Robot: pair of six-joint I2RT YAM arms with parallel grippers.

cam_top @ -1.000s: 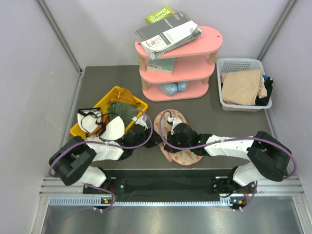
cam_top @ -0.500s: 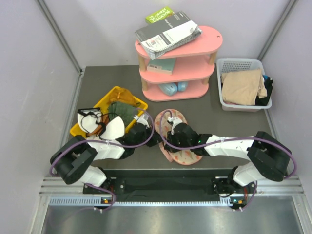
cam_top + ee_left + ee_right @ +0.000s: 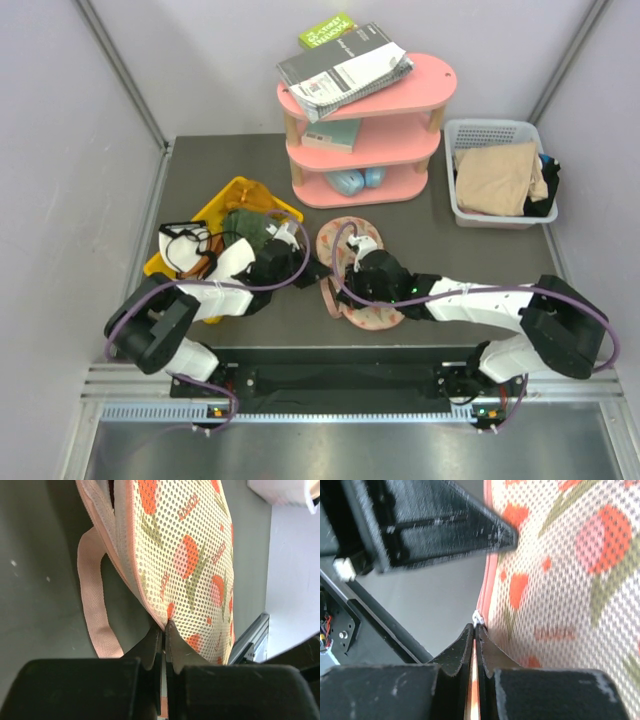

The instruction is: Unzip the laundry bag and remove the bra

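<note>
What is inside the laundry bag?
Its contents cannot be seen. The bag's printed mesh covers them in every view, and no bra shows. The left tool and the right tool are shut on its edge and hide that part of the rim.

One laundry bag point(image 3: 195, 555), two hands point(image 3: 164, 626) point(image 3: 474, 626) — one bin point(image 3: 232, 186), one shelf point(image 3: 405, 78), one basket point(image 3: 485, 126).
</note>
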